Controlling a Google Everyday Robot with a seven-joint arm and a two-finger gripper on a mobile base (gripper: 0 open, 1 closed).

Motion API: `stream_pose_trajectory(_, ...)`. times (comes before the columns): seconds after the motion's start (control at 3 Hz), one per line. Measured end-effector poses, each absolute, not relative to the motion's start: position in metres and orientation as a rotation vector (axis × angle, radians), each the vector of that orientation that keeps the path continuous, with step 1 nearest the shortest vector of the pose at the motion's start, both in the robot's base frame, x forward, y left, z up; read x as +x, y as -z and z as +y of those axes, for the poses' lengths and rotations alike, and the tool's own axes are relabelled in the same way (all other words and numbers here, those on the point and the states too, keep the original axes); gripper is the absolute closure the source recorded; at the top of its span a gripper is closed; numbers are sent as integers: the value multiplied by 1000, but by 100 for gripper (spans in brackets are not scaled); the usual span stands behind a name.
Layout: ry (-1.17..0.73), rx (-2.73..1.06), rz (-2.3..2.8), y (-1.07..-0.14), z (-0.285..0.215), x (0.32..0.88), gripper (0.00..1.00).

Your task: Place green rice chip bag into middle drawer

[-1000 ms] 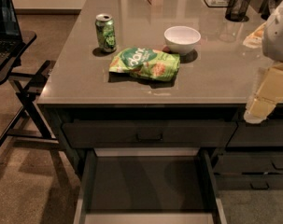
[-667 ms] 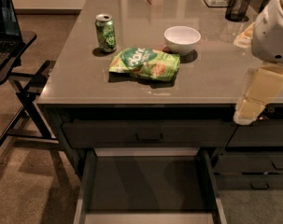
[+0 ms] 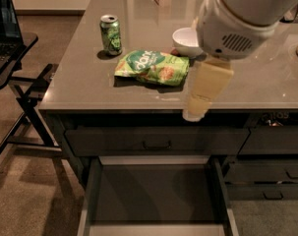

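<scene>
Gripper (image 3: 195, 113) hung off the arm's big white wrist housing, pointing down, its tip over the front edge of the tabletop (image 3: 84, 85). Couldn't tell whether it was open or closed from this angle; it held nothing that I could see.

Green rice chip bag (image 3: 152, 67) lay flat on the tabletop just to the camera-left of the gripper and a little further back, logo side up, apart from the gripper and not yet grasped. Lying flat near the front edge, it probably suited a top-down pinch on the crinkly body.

Middle drawer (image 3: 153, 193) sat below the gripper and slightly camera-left, pulled well out. Its dark floor was exposed, presumably left open so that the bag could be dropped straight in. The top drawer front (image 3: 156, 142) between the tabletop and the open drawer was shut, handle showing.

Green soda can (image 3: 111, 34) stood upright beyond the bag, well to the camera-left of the gripper. It's a distractor of the same colour, so the grasp should land on the bag only. White bowl (image 3: 184, 41) sat behind the gripper, near the bag's far corner, partly hidden by the arm.

Judgement: approach step, grasp not started. The next move called for shifting the gripper camera-left over the bag and then coming down on it.
</scene>
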State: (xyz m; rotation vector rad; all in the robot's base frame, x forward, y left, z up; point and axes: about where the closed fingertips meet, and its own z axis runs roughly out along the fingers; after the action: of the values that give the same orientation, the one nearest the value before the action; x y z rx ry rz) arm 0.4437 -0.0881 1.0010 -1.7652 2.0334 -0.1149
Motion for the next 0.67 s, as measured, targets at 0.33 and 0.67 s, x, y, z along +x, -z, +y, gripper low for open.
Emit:
stream_pose_trajectory(0.33,77,-1743,1866,-1028,-48,442,0)
stream_pose_trajectory(0.67,77,-1743,1865,-1028,-48,442,0)
